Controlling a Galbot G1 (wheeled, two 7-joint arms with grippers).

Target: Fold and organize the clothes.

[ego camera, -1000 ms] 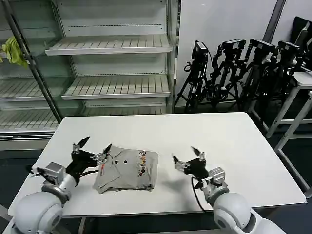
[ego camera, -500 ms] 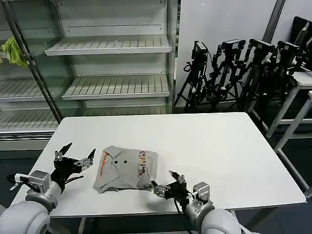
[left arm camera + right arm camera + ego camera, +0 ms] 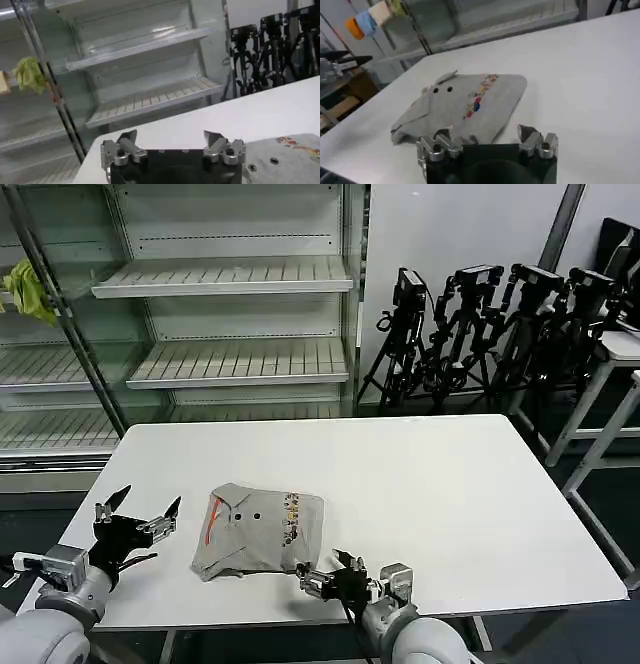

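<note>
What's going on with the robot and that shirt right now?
Left tool open, beside folded shirt. Right tool open at shirt's near edge, holding nothing. Nothing else on the table.

Light grey shirt (image 3: pixel 258 533), folded into a compact, roughly square bundle, lies flat on white bench (image 3: pixel 470 494) nr front-left edge. Orange-red stripe at its left, 2 dark dots mid-top, multicolour print strip right of centre. Bottom edge slightly rumpled.
</note>
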